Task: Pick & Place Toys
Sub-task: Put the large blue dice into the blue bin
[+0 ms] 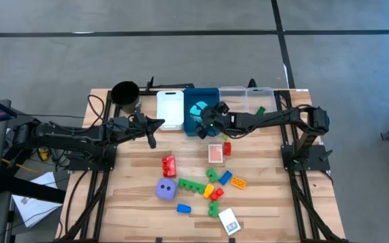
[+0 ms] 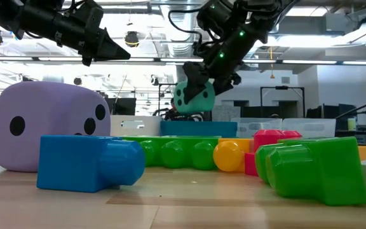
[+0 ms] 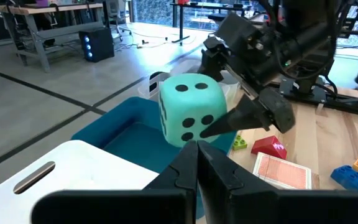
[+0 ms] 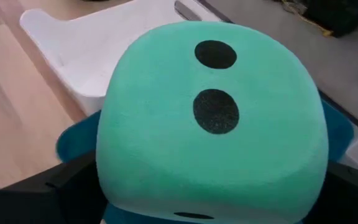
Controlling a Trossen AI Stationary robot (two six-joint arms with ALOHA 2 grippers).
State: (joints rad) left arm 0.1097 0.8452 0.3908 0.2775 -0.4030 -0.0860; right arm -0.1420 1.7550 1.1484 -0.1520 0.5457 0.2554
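Note:
A cyan die with black dots (image 1: 196,110) (image 3: 188,109) hangs over the blue bin (image 1: 203,94), held in my right gripper (image 1: 205,116), whose arm reaches in from the table's right. My left gripper (image 1: 155,125) (image 3: 197,163) is shut on nothing, in the air beside the white bin (image 1: 169,108). On the table's near half lie a purple die (image 1: 167,189), red (image 1: 169,165), green (image 1: 191,184) and blue (image 1: 183,208) bricks, and two cards (image 1: 216,153) (image 1: 229,221). My right gripper pinches the cyan die between its two fingers, one on each of two opposite faces (image 4: 114,168). One dark finger (image 3: 241,115) lies along the die's side. The fingers come from the table's right, slanting down. The die is lifted clear, above the blue bin's opening.
A black round cup (image 1: 125,92) stands at the far left and a clear bin (image 1: 238,98) right of the blue one. A small red brick (image 1: 227,148) lies by the upper card. In the low view a blue brick (image 2: 88,162) and a green one (image 2: 316,172) are close in front.

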